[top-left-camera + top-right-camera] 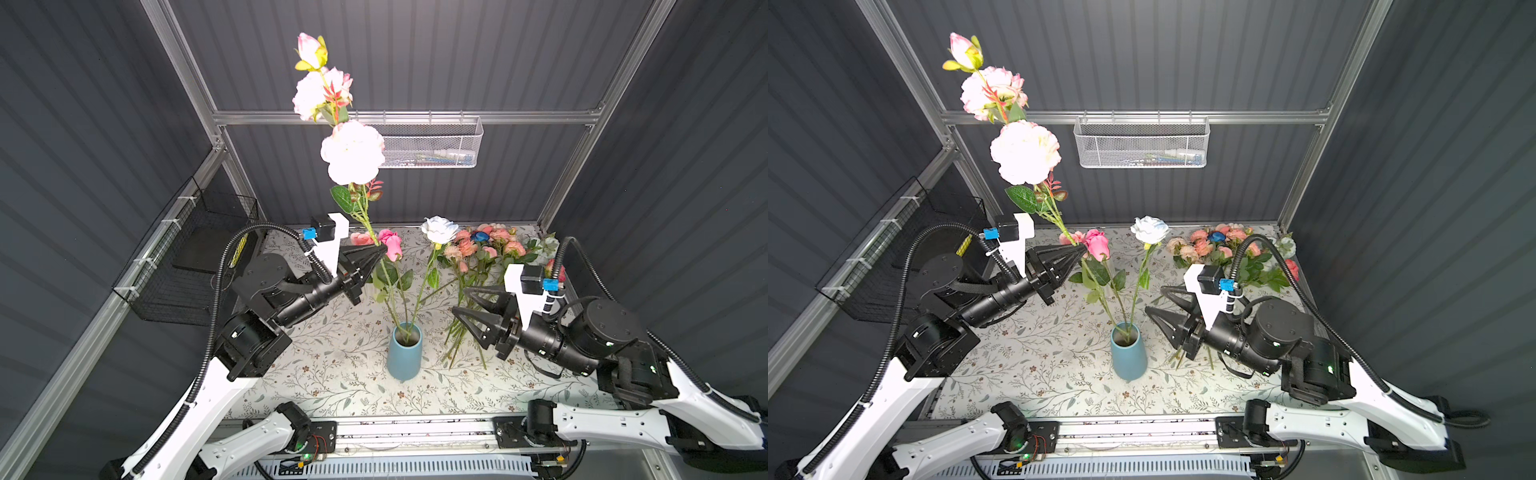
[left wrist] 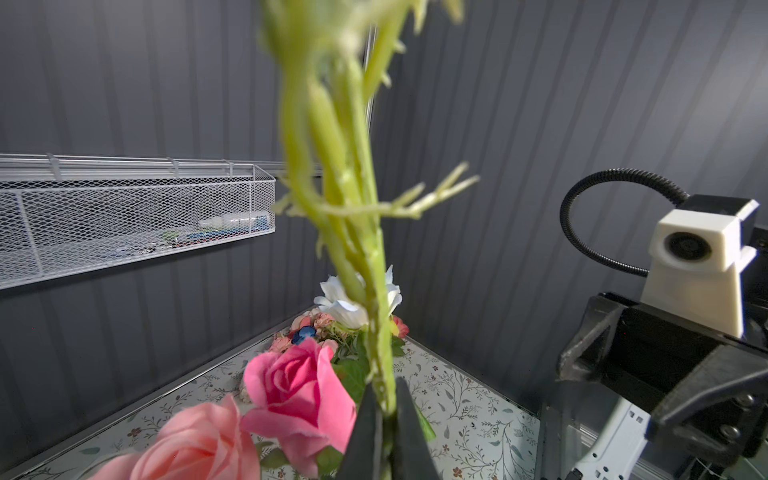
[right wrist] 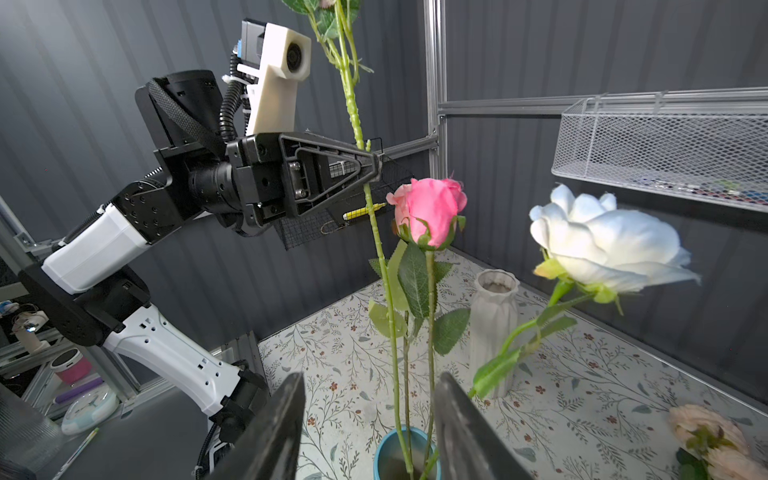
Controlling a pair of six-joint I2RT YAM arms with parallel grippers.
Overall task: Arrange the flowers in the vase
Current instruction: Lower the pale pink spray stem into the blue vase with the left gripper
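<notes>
Pinching hand, both top views: your left gripper (image 1: 380, 249) is pressed together on the bare green stem of the tall spray (image 1: 352, 151), well below its blooms; the stem slants down to the blue vase (image 1: 404, 353).
Free hand, a top view: your right gripper (image 1: 1153, 298) stands spread and empty just beside the vase, above the stem ends of the loose flowers (image 1: 1221, 249) lying at the back right.
Handling: judge the spray light but top-heavy, wiry in the stem, soft in the petals; hold it on bare stem, never on the blooms.
Left wrist view: the fingers (image 2: 363, 440) clamp the stem; the pink rose (image 2: 299, 386) and a peach rose (image 2: 195, 440) crowd just beside.
Right wrist view: the spray's foot looks seated in the vase mouth with the stems of the pink rose and the white rose (image 3: 602, 245); your jaws stand apart on either side of them.
In the way: the rose leaves and the leaning white rose; a white vase (image 3: 494, 324) stands behind, apart; the mesh basket (image 3: 665, 153) hangs on the wall.
</notes>
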